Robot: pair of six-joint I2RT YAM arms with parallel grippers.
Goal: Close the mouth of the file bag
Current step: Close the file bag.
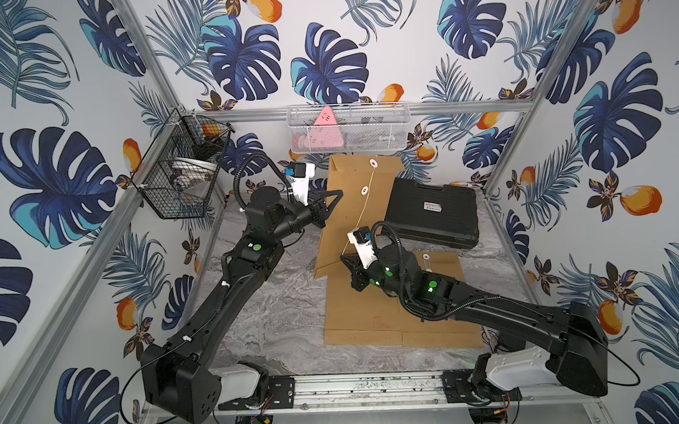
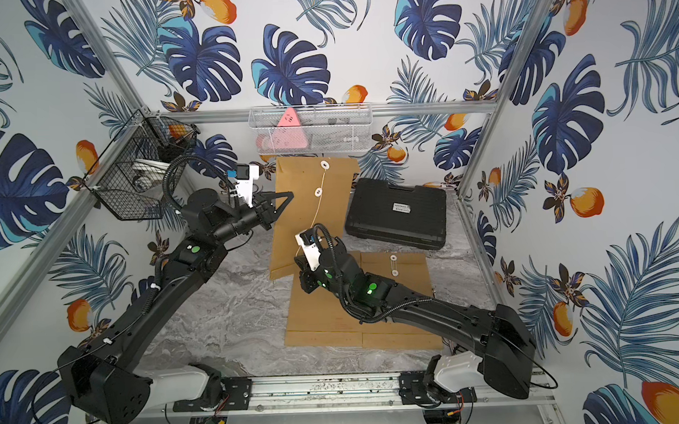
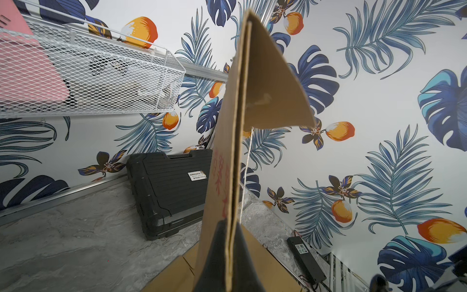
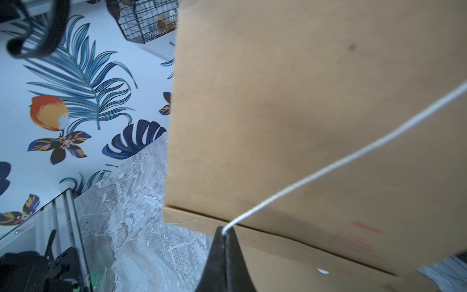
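Left end effector (image 1: 335, 197), jaws fully closed, clamps the left edge of the brown kraft paper file bag (image 1: 338, 232), held upright over the middle of the grey marble table (image 1: 264, 320). Right end effector (image 4: 223, 231), likewise closed, pinches the bag's thin white string (image 4: 353, 156).

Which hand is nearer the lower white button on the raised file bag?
Left. The left hand clamps the file bag at its edge, beside the lower white button; the right hand pinches the string near the bag's bottom.
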